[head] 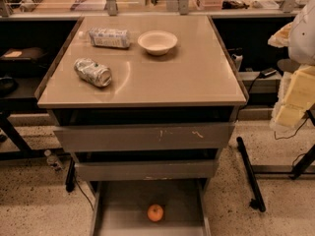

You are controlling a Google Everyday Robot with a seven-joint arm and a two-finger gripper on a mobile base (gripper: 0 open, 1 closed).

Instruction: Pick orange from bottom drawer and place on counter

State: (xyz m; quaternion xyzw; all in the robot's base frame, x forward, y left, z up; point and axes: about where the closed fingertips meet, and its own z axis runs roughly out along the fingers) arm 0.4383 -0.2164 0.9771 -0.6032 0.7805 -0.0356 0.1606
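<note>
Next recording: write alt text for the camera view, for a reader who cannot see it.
An orange lies in the open bottom drawer of a grey cabinet; the gripper hangs at the right edge, beside the counter. On the counter: a can and a plastic bottle, both lying down, and a white bowl.

Warm, rather dim light comes from above; I see soft glare on the surface (197, 77), dark shadow under it, and the claw (291, 107) pale at the right edge.

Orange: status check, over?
Status: gripper at view's right edge, beside counter, off the orange. Orange sits on open bottom drawer floor. Nothing covers it; can, bottle, bowl on counter.
</note>
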